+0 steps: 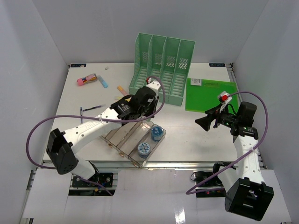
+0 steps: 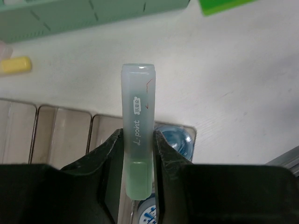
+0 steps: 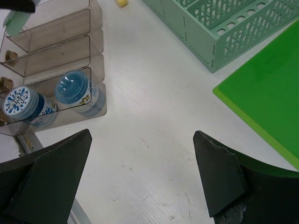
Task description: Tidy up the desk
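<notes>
Now left gripper (image 2: 139, 154) pinches green marker (image 2: 138, 100) above clear tray (image 2: 60, 133); likely light, stiff, slick, so grip mid-barrel; right gripper (image 3: 142, 179) spread

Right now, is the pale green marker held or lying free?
Held: the left gripper clamps the pale green marker from both sides, over the clear tray.
</notes>
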Robot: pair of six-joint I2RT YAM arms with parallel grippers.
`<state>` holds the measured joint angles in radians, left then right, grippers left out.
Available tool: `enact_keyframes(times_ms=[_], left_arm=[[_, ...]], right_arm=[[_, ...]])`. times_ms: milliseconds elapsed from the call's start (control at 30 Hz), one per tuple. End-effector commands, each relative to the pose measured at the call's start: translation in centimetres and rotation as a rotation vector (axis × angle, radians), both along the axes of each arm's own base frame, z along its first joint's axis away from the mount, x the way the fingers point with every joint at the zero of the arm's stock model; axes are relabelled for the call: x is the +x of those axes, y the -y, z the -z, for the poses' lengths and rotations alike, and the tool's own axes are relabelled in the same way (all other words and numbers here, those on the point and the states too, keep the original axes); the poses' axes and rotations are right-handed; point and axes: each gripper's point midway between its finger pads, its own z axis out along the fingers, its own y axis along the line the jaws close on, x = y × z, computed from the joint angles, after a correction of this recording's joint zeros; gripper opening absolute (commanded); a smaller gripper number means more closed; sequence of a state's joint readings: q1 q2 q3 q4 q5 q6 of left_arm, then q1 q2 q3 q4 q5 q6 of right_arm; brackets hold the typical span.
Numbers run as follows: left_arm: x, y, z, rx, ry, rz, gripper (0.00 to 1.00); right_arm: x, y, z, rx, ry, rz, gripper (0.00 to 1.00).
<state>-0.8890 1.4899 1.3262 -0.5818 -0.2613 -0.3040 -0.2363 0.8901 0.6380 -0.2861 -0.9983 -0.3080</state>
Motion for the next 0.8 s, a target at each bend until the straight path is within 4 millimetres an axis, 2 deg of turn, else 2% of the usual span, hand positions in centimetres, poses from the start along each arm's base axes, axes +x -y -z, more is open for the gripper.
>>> enact_keyframes(times_ms=[0, 67, 167, 333, 400, 467, 567, 600, 667, 767], left_arm=[[-3.9, -3.8, 4.7, 0.100, -0.093, 0.060, 0.02], [-4.7, -4.2, 4.8, 0.085, -0.091, 0.081, 0.02], [-5.4, -5.4, 6.7, 0.110, -0.094, 0.087, 0.03], [-5.2, -6.5, 8.6, 0.166, -0.083, 0.071, 0.04], [-5.1, -6.6, 9.3, 0.181, -0.089, 0.070, 0.09], [-5.1, -6.6, 9.8, 0.190, -0.097, 0.070, 0.25], [-5.0, -6.5, 10.1, 0.193, -0.098, 0.067, 0.59], [-4.9, -6.5, 10.1, 0.192, -0.096, 0.065, 0.67], [-4.8, -6.4, 9.8, 0.185, -0.089, 0.063, 0.77], [-4.6, -6.4, 8.9, 0.170, -0.068, 0.057, 0.84]], right_arm=[[0.0, 0.0, -0.1, 0.002, 0.011, -0.020, 0.96], [0.1, 0.0, 0.0, 0.001, 0.008, -0.020, 0.96], [0.1, 0.0, 0.3, 0.001, -0.002, -0.019, 0.96], [0.1, 0.1, 0.7, -0.002, -0.013, -0.019, 0.96], [0.2, 0.1, 0.8, -0.004, -0.016, -0.019, 0.96], [0.2, 0.1, 0.9, -0.004, -0.020, -0.019, 0.96], [0.1, 0.1, 1.0, -0.005, -0.020, -0.026, 0.96], [0.0, 0.0, 1.0, -0.005, -0.016, -0.034, 0.96], [-0.3, -0.2, 0.9, -0.003, -0.006, -0.059, 0.96], [-0.9, -1.3, 0.6, 0.001, 0.015, -0.132, 0.96]])
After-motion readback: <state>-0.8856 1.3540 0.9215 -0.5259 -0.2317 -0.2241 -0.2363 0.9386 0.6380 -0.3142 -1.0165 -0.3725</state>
